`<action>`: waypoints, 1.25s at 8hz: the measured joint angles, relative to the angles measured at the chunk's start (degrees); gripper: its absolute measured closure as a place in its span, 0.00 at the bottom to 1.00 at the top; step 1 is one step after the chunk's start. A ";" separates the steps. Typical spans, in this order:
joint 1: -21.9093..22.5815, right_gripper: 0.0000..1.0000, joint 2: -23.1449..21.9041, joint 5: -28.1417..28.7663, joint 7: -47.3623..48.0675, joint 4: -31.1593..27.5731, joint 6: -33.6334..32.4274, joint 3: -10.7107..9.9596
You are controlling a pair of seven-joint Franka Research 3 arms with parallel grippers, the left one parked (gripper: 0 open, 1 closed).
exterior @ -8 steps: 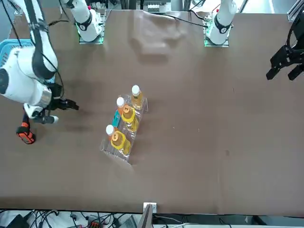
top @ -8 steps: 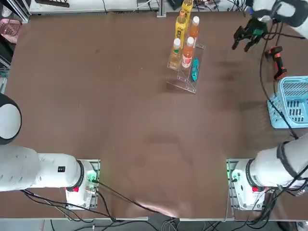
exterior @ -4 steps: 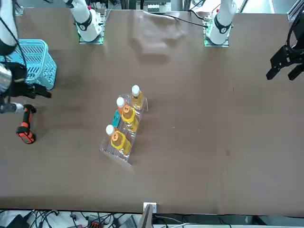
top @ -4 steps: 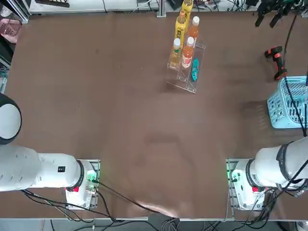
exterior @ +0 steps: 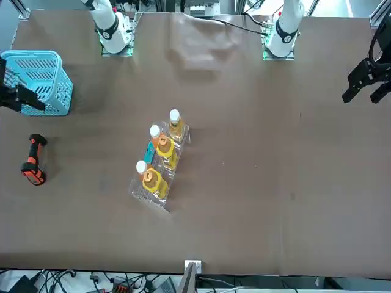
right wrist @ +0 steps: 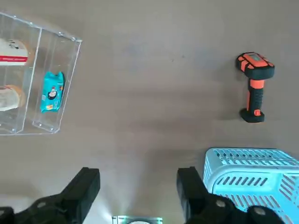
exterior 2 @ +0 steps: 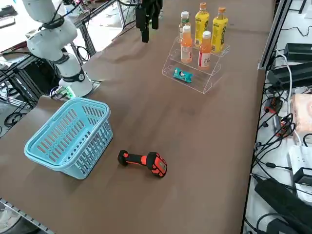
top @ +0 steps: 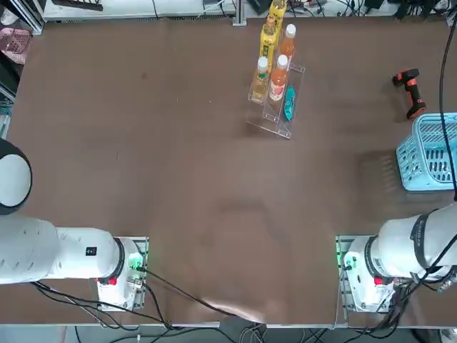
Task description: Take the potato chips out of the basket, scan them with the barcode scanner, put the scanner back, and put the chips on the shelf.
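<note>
The teal potato chips (right wrist: 51, 91) lie flat on the lowest step of the clear shelf (right wrist: 46, 128), in front of the drink bottles; the chips (exterior 2: 183, 75) also show from the right side. The black and orange barcode scanner (exterior 2: 144, 162) lies on its side on the table, just beyond the light blue basket (exterior 2: 68, 136), which looks empty. My right gripper (right wrist: 138, 189) hangs high above the table near the basket, open, with nothing between its fingers (right wrist: 84, 186). From the front, the gripper (exterior: 17, 97) shows at the picture's left edge beside the basket (exterior: 36, 61).
Orange and yellow drink bottles (top: 275, 61) stand on the shelf's upper steps. The scanner (top: 410, 89) and basket (top: 432, 151) sit close to the table's right edge. Cables and equipment lie past the table's far edge.
My right gripper has swung away from the space between shelf and scanner toward the table's right edge and climbed higher, still open. Chips, scanner and basket have not moved.
</note>
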 joint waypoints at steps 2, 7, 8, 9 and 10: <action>2.66 0.00 0.17 -0.20 2.95 0.16 -0.06 0.40; 5.68 0.00 0.24 -0.77 6.27 0.52 -0.10 -0.11; 5.50 0.00 0.24 -0.77 6.24 0.57 -0.17 -0.34; 5.48 0.00 0.27 -0.77 6.24 0.58 -0.21 -0.39; 5.48 0.00 0.31 -0.77 6.24 0.58 -0.22 -0.39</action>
